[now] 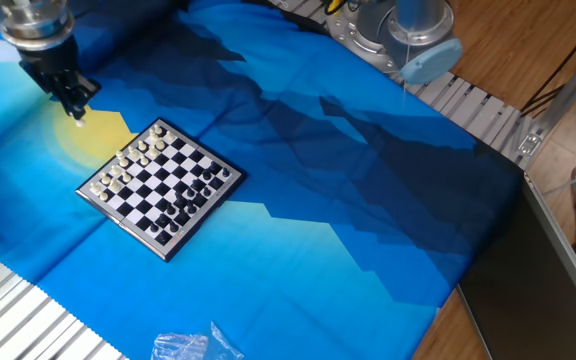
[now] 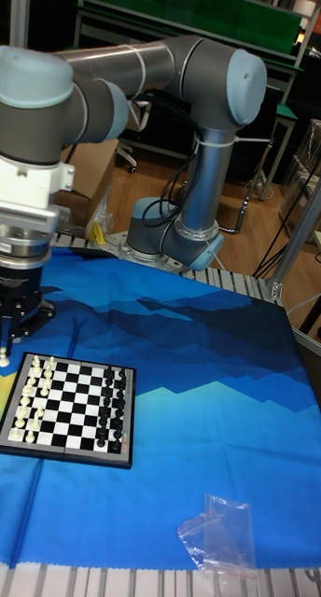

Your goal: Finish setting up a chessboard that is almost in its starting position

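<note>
One white piece (image 2: pixel 3 359) pinched in tool (image 1: pixel 75 112) above chessboard (image 1: pixel 160 185) corner; misaligned descent could topple neighbouring pieces.

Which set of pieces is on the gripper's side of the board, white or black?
White. The white pieces line the chessboard edge nearest the gripper; the black pieces sit along the opposite edge.

The arm (image 2: pixel 132 70) has grey tube links with pale blue joint caps, a white wrist ring and a black gripper (image 2: pixel 4 350).
</note>
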{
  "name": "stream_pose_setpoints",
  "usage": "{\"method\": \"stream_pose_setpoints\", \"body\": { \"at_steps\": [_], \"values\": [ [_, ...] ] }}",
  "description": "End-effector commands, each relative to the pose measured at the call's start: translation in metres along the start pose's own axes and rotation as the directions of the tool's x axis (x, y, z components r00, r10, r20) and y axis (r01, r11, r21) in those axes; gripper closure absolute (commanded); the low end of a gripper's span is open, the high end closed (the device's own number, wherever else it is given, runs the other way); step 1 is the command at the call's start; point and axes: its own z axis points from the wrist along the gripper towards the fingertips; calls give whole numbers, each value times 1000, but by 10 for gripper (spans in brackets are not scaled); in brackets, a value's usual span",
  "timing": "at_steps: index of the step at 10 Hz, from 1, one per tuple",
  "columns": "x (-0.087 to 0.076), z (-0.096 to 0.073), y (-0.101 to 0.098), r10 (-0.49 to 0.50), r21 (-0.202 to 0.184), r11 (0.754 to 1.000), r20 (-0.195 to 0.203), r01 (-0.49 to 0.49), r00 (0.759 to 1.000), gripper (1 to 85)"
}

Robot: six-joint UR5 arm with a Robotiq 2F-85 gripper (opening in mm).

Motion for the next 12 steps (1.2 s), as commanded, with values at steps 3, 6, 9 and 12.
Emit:
{"method": "stream_pose_setpoints", "body": {
  "at_steps": [3, 6, 9, 12],
  "values": [
    [-2, 6, 46, 72, 1, 997, 35, -72, 997, 810],
    [0, 11, 64, 83, 2, 997, 38, -83, 996, 817],
    [-2, 23, 65, 94, 18, 995, 47, -95, 994, 830],
    [-2, 35, 66, 102, 26, 994, 61, -104, 993, 837]
  ]
}}
